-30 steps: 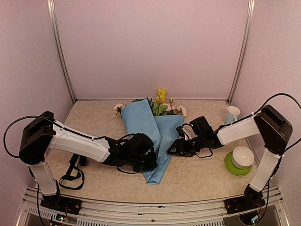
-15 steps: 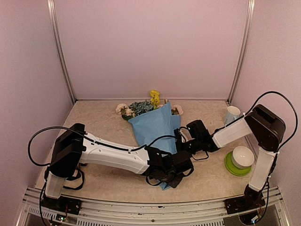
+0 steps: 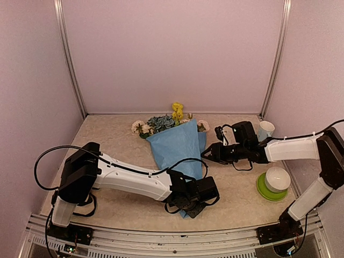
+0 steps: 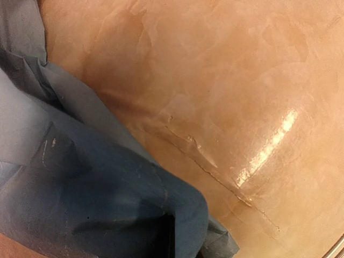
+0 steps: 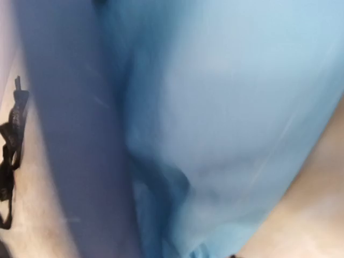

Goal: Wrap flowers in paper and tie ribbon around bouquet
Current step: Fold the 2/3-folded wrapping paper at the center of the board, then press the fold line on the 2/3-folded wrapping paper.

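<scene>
Nearest us, the left gripper (image 3: 196, 196) has swung from the cone's 9 o'clock side to its tip at 6 o'clock and sits closed there, with the paper (image 3: 180, 148) now folded over the stems. At 3 o'clock the right gripper (image 3: 210, 156) has shifted slightly up the paper's edge; we cannot tell whether it is open. The flowers (image 3: 161, 122) fan out at 12 o'clock, so we judge the wrap formed and the tying left to do.

Setting: enclosed robot test cell, lab-type. Plain pale walls (image 3: 172, 54) on three sides, metal corner posts (image 3: 70, 59), marbled beige tabletop (image 3: 118, 134). Slotted metal rail (image 3: 161, 239) at the near edge; left arm (image 3: 129, 180) and right arm (image 3: 293, 148) mounted there. Loose props: cup (image 3: 265, 130), white bowl (image 3: 278, 179) on green saucer (image 3: 262, 188).
</scene>
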`<state>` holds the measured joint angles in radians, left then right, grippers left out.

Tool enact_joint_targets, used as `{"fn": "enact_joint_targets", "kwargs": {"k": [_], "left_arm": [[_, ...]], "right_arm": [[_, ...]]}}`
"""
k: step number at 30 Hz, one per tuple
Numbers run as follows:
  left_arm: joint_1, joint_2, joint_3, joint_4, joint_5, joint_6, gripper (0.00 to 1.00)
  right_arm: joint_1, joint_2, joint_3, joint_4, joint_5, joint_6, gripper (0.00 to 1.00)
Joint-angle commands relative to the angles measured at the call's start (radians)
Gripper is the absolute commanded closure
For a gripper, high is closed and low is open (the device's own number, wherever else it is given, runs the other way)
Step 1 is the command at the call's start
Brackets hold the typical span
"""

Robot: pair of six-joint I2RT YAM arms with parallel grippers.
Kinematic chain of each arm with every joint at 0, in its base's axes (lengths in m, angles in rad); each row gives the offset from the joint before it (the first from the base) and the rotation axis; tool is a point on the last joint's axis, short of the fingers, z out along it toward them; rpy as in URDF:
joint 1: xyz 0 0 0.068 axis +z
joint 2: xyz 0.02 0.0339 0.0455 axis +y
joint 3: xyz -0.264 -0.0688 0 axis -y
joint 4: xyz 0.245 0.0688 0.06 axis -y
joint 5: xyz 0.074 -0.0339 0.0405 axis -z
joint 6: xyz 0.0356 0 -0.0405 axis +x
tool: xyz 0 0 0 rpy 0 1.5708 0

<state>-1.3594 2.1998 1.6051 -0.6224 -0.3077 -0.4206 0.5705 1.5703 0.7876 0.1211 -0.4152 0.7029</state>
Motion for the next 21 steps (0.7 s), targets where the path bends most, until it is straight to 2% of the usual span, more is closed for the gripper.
{"fn": "enact_joint_targets", "kwargs": {"k": [1, 3, 5, 11, 13, 15, 18, 19, 21], "left_arm": [[-0.008, 0.050, -0.011, -0.047, 0.009, 0.025, 1.00], [-0.009, 0.049, -0.020, -0.046, 0.007, 0.026, 1.00], [-0.011, 0.048, -0.024, -0.046, 0.007, 0.025, 1.00], [-0.013, 0.051, -0.013, -0.045, 0.006, 0.029, 1.00], [-0.013, 0.054, -0.010, -0.047, 0.008, 0.032, 1.00], [-0.012, 0.052, -0.012, -0.050, 0.009, 0.032, 1.00], [-0.012, 0.048, -0.022, -0.051, 0.009, 0.034, 1.00], [-0.013, 0.047, -0.023, -0.052, 0.009, 0.034, 1.00], [-0.013, 0.039, -0.019, -0.054, 0.023, 0.037, 1.00]], "right_arm": [[-0.027, -0.108, 0.047, -0.088, 0.018, -0.144, 0.41], [-0.026, -0.081, 0.103, -0.100, -0.022, -0.181, 0.27], [-0.026, -0.032, 0.164, -0.122, -0.044, -0.197, 0.02], [-0.008, 0.091, 0.250, -0.108, -0.081, -0.196, 0.01], [0.002, 0.131, 0.261, -0.115, -0.088, -0.198, 0.10], [0.003, 0.163, 0.264, -0.098, -0.149, -0.198, 0.31], [0.003, 0.183, 0.255, -0.066, -0.192, -0.195, 0.94], [0.002, 0.182, 0.252, -0.066, -0.179, -0.198, 1.00], [-0.003, 0.177, 0.241, -0.070, -0.139, -0.207, 1.00]]}}
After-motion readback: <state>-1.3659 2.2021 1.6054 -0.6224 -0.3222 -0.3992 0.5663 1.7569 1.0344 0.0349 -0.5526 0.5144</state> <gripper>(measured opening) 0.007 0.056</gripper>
